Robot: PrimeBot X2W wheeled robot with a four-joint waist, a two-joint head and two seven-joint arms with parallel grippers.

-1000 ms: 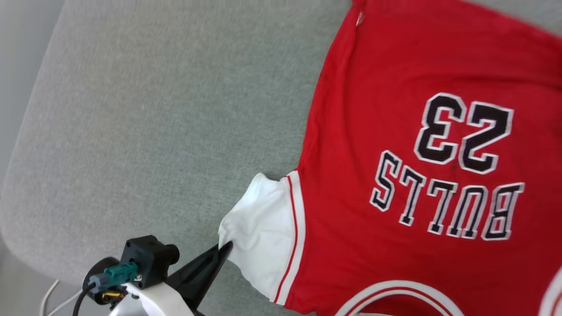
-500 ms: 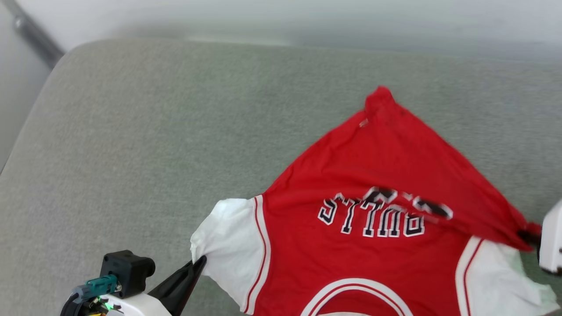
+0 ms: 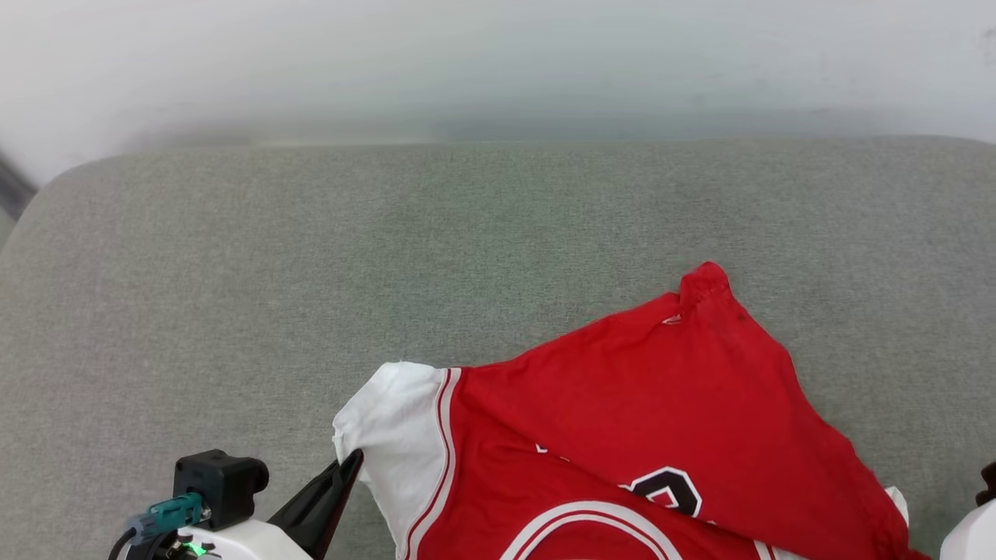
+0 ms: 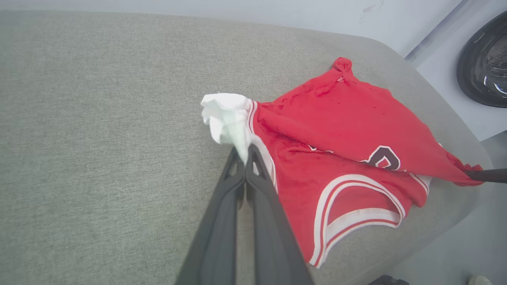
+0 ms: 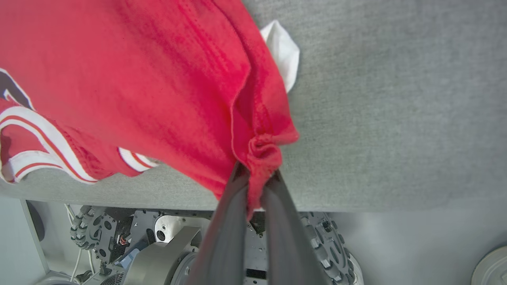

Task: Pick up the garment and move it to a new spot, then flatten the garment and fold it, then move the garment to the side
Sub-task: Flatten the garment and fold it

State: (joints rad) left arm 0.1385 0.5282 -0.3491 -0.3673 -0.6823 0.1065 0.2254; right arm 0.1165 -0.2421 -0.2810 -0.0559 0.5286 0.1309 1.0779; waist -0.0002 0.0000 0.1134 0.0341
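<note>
Lettering (image 3: pixel 669 490) on folded garment (image 3: pixel 661 381) mostly hidden, unreadable.

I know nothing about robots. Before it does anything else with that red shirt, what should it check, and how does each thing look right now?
1. Left gripper has a hold: ok, shut on the white sleeve.
2. Right gripper has a hold: ok, shut on a bunched red corner of the garment.
3. Folded-over layer lies flat: not ok, it sits slanted and its far tip is bunched.
4. Room to smooth it out: ok, there is bare grey padded surface beyond the garment.
5. Other sleeve lies flat: cannot tell, it is mostly covered.
</note>
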